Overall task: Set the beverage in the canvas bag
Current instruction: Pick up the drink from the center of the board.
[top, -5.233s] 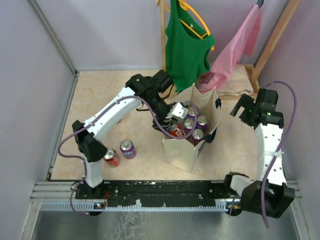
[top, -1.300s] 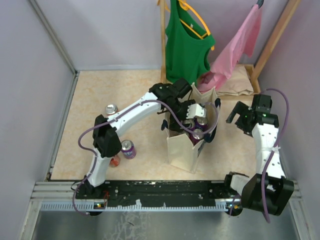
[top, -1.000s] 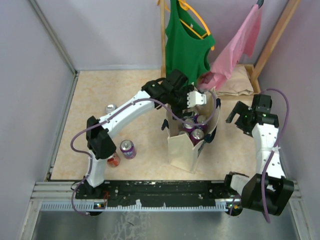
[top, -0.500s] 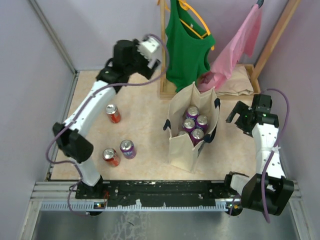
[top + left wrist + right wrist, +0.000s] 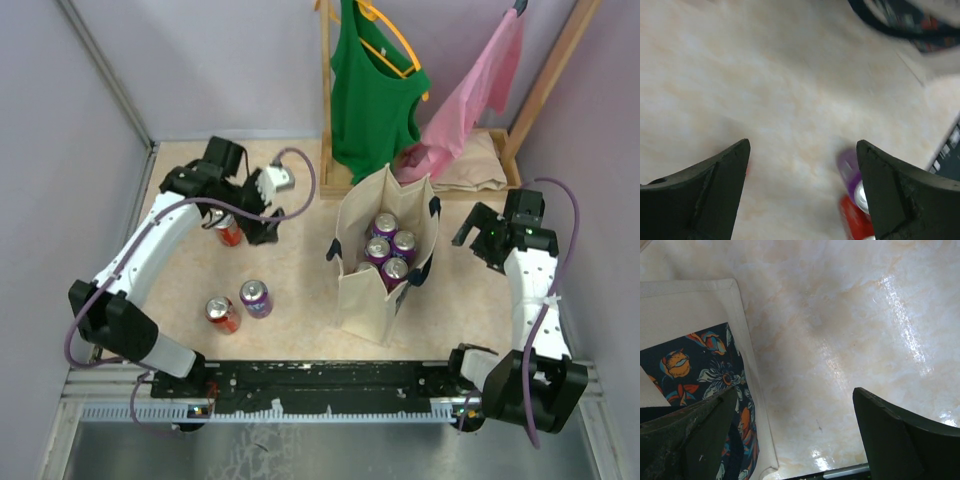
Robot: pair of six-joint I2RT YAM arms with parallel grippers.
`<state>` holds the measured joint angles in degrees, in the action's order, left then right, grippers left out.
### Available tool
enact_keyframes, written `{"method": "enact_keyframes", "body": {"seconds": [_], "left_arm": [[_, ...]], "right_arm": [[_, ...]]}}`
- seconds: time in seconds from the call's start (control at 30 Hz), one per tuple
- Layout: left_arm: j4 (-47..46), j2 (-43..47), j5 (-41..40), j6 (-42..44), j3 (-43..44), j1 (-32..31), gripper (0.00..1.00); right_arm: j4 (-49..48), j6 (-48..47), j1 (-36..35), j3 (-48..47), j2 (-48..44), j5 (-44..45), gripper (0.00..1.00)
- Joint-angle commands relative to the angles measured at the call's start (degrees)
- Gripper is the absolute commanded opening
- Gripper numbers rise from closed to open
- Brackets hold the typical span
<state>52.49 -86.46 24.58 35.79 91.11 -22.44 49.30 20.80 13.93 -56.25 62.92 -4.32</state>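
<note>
- Three loose cans stand left of the canvas bag (image 5: 365,300): far red can (image 5: 229,232), near red can (image 5: 221,313), purple can (image 5: 256,298).
- Spread and empty, the left gripper (image 5: 802,145) hangs left of the bag.
- Four purple cans (image 5: 393,245) stand inside the bag.
- Spread and empty, the right gripper (image 5: 794,389) hangs just right of the bag.
- Half a second ago the left arm was raised farther back, left of the bag; it is lower now.

No legible text or labels anywhere
</note>
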Motion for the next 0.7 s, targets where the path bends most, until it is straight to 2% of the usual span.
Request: {"method": "enact_keyframes", "body": {"seconds": [0.0,0.2,0.33,0.5,0.67], "left_arm": [[14.18,5.10,5.14,9.00,-10.90,-1.01,0.93],[14.22,9.84,2.30,8.48,-18.90,-7.09,1.00],[12.30,11.32,1.14,7.00,-21.70,-10.20,1.00],[4.39,11.66,-6.76,6.41,-27.92,-12.24,1.00],[1.44,9.90,-14.28,5.78,-28.98,-12.22,1.00]], "right_arm": [[-0.39,-0.05,0.56,-1.87,-1.60,-0.02,0.99],[0.68,-0.70,0.56,-2.28,-2.22,0.20,0.99],[0.89,-0.63,0.63,-1.83,-2.81,0.04,0.99],[0.69,0.06,0.57,-0.71,-3.65,-0.55,0.99],[1.10,-0.05,0.61,-0.36,-4.32,-0.19,0.99]]}}
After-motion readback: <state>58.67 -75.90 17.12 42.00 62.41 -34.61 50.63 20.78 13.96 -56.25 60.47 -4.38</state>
